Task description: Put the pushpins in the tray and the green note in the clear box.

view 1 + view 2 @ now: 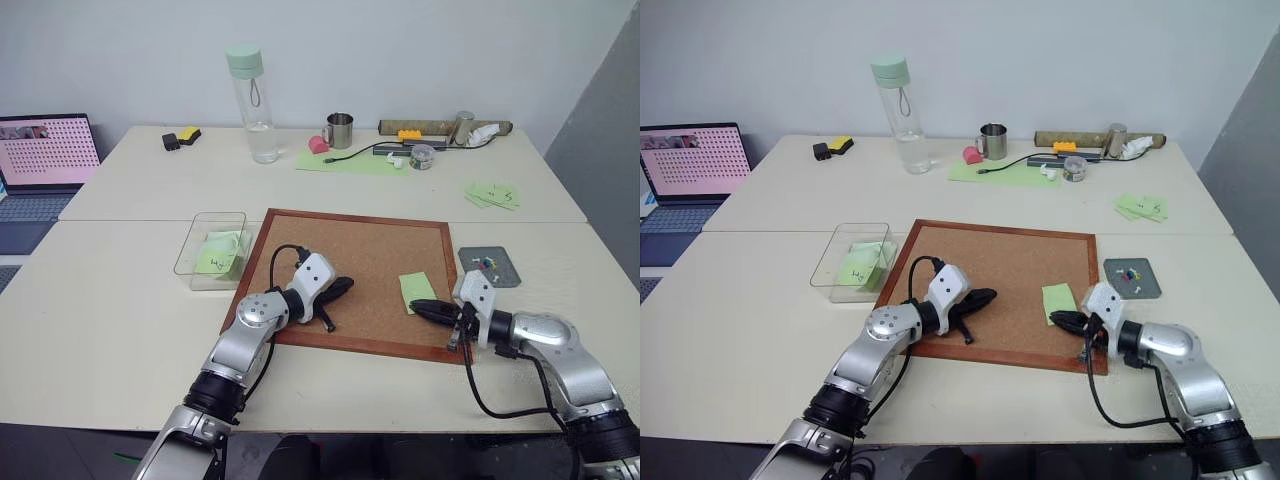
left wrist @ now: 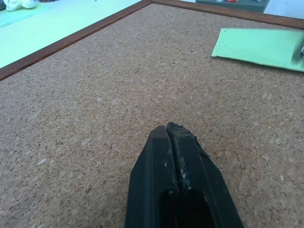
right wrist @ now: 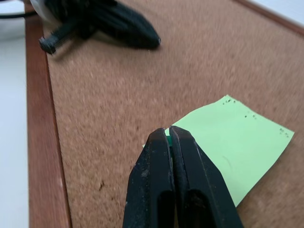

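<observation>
Clear box (image 1: 190, 262) left of corkboard (image 1: 370, 250), handwritten green notes inside. Left gripper (image 1: 345, 286) clenched empty over cork; right gripper (image 3: 169, 135) pinched on green note (image 1: 416, 291) corner, near board's right edge. Pushpins (image 1: 487, 264) in grey tray (image 1: 503, 274), far right.

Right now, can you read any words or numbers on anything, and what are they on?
None can be read.
Notes in the clear box: scribbles, too small to read.
Green notes at the far right of the table: handwriting, too small.
Laptop screen: rows of dots, no readable text.
Green note on the corkboard: no writing.
</observation>
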### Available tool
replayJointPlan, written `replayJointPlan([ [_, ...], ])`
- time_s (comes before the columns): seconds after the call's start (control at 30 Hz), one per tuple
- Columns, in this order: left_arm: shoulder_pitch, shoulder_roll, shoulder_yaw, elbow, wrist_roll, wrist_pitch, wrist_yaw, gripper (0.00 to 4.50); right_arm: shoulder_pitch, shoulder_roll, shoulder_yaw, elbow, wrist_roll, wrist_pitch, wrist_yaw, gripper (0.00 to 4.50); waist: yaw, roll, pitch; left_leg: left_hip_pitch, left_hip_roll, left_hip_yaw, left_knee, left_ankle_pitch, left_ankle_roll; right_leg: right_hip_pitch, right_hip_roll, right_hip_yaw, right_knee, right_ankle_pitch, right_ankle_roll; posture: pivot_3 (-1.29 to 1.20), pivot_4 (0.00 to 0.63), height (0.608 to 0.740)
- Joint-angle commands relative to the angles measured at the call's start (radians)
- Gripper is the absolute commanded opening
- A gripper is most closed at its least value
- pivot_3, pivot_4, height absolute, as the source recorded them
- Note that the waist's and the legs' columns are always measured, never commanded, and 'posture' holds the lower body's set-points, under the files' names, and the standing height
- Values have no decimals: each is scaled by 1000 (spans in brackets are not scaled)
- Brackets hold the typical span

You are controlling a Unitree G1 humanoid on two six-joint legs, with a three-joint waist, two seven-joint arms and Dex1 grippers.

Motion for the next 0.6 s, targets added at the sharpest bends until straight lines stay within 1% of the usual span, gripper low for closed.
replayJointPlan([
  [0.03,23,4,-6,65,36,14,27,0,-38,-29,-43,-77,24,-7,7,5,0,0,0,0,0,0,0,0,0,0,0,0,0,0,0,0,150,740],
  [0.13,13,-2,16,28,7,36,30,0,-60,-40,-43,-88,8,-28,2,5,1,0,0,0,0,0,0,0,0,0,0,0,0,0,0,0,150,740],
  [0.23,25,5,78,-129,-113,149,-12,0,-88,-50,-30,-79,-41,-91,-7,5,0,-2,2,0,0,-1,0,0,0,0,0,-1,0,0,0,0,150,740],
  [0.3,38,17,117,-220,-198,244,-39,381,-100,-52,-22,-67,-70,-130,-11,0,-2,-4,5,-1,0,-1,0,0,0,-1,0,-1,0,0,0,0,150,740],
  [0.33,45,20,145,-269,-259,311,-50,422,-107,-51,-18,-60,-85,-153,-14,0,-2,-5,7,-2,0,-1,0,0,0,-1,0,-1,-1,0,0,0,150,740],
  [0.4,59,33,197,-355,-383,445,-68,815,-123,-51,-8,-42,-124,-214,-21,0,-1,-5,8,-3,0,-1,0,0,0,-2,0,-1,-1,0,0,0,150,740],
  [0.5,60,16,276,-416,-545,597,-53,1286,-146,-51,5,-18,-174,-308,-29,0,-1,-6,9,-4,0,-1,0,0,0,-2,0,-1,-2,0,0,0,150,740],
  [0.57,54,-8,315,-426,-609,650,-20,1757,-170,-49,13,-5,-201,-367,-36,0,0,-6,9,-3,0,-2,0,0,0,-1,0,-2,-3,0,0,0,150,740],
  [0.6,51,-21,328,-423,-633,668,-8,1840,-183,-49,17,0,-217,-399,-41,0,1,-6,9,-3,0,-2,0,0,0,-1,0,-2,-3,0,0,0,150,740],
])
